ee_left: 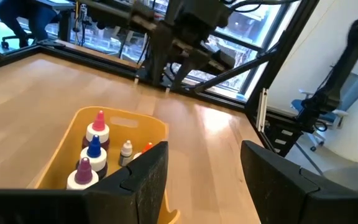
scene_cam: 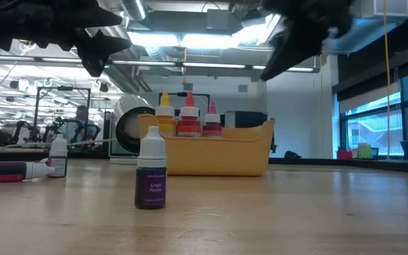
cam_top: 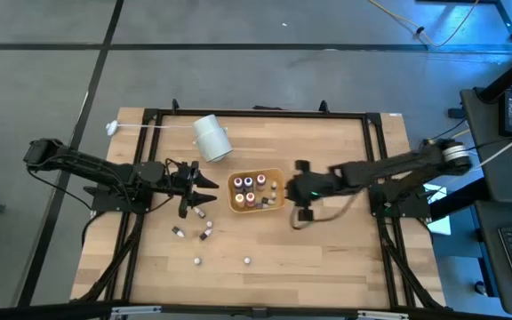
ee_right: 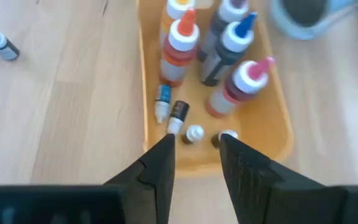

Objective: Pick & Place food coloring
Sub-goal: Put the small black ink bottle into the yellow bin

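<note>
The right gripper [ee_right: 194, 158] hangs over the near end of the orange tray [cam_top: 278, 179], at the tray's right side in the high view; its two fingers [ee_right: 160, 162] stand a little apart and nothing is between them. In the tray, just beyond its fingertips, lie four small food coloring bottles [ee_right: 178, 117], two on their side and two seen as pale caps. Behind them in the tray stand the bigger bottles [ee_right: 180, 50] with red, blue and pink tips. The left gripper [cam_top: 196, 189] is at the tray's left side, above the table [cam_top: 327, 253]; its fingers [ee_left: 145, 177] are partly open and hold nothing. More small bottles [cam_top: 205, 233] lie loose on the wood in front of the left gripper, well apart from the tray. In the low view one of them, the purple bottle [scene_cam: 151, 173], stands upright in front of the tray, and another lies on its side near the left edge. A large white cylinder [cam_top: 212, 139] lies on its side behind the tray.
</note>
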`<act>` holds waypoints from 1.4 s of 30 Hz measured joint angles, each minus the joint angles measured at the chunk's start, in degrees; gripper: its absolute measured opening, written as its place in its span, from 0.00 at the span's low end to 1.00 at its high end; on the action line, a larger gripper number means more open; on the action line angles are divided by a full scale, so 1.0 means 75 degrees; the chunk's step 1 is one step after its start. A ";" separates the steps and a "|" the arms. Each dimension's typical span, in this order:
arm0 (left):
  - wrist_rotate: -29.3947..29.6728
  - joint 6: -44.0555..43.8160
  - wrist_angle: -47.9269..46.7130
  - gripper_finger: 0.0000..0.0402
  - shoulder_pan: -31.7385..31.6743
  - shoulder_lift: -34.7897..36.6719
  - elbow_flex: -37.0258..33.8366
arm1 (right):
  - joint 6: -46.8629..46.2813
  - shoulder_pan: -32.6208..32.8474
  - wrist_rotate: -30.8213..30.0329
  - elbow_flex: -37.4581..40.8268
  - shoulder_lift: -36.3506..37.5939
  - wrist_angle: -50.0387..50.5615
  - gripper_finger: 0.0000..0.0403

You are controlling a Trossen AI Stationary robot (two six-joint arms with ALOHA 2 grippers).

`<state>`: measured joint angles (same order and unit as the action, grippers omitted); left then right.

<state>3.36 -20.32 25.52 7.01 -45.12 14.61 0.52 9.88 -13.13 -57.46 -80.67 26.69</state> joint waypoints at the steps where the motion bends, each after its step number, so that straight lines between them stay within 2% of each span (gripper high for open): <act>1: 0.0003 0.0000 0.0013 0.49 0.0000 0.0000 0.0000 | -0.0048 0.0162 -0.0277 0.0303 0.0341 -0.0163 0.32; 4: -0.0032 0.0252 0.0446 0.49 0.0025 -0.0003 0.0002 | -0.0263 0.0535 -0.0893 0.1210 0.1208 -0.0963 0.32; 8: -0.0702 0.0682 0.0197 0.49 0.0269 -0.0020 0.0171 | -0.0243 0.0668 -0.1166 0.2212 0.1983 -0.1912 0.32; 14: -0.0568 -0.0967 -0.2098 0.49 0.0648 -0.0228 0.0937 | -0.0169 0.0657 -0.1193 0.3064 0.2341 -0.2948 0.32; 20: -0.0216 -0.0673 -0.3192 0.49 0.1339 -0.1009 0.1832 | 0.0162 0.0535 -0.1191 0.3314 0.2338 -0.3246 0.32; 26: 0.0524 -0.1110 -0.4772 0.49 0.1886 -0.2127 0.2929 | 0.0162 0.0392 -0.1185 0.3318 0.2338 -0.3254 0.32; 38: 0.0703 0.0184 -0.4718 0.49 0.2757 -0.4600 0.4853 | 0.0159 0.0348 -0.1176 0.3318 0.2338 -0.3360 0.32; 42: 0.0720 0.0782 -0.4075 0.49 0.2835 -0.5418 0.5159 | 0.0150 0.0348 -0.1164 0.3318 0.2338 -0.3369 0.32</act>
<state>8.76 -14.45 -5.04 28.27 -85.76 53.30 1.65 12.49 -21.86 -32.58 -63.13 1.42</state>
